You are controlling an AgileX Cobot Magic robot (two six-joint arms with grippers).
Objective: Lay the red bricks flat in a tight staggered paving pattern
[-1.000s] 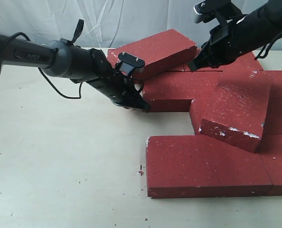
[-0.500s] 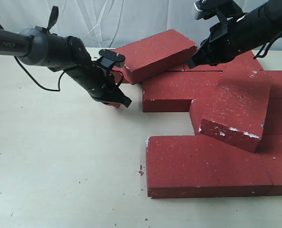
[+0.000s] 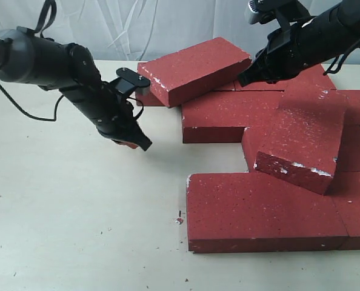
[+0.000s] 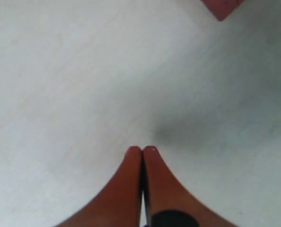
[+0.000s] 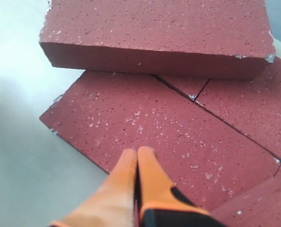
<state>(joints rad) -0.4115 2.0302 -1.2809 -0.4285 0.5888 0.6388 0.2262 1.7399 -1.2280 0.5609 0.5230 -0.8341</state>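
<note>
red bricks point(image 3: 228, 115) lie apart from the closed left hand point(image 3: 142, 144), now withdrawn.

left fingers point(image 4: 124, 189) pressed together, right fingers point(image 5: 154, 182) likewise

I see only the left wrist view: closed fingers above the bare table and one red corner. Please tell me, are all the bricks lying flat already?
Observer: No. At the back, one tilted brick leans on the flat bricks.
Operator: Is it the only one?
Observer: No. A second tilted brick rests on the right part of the paving, with one end raised.
Operator: Where is the other arm?
Observer: The right gripper is shut and sits close to the right end of the first tilted brick. I cannot tell if it touches.
</note>
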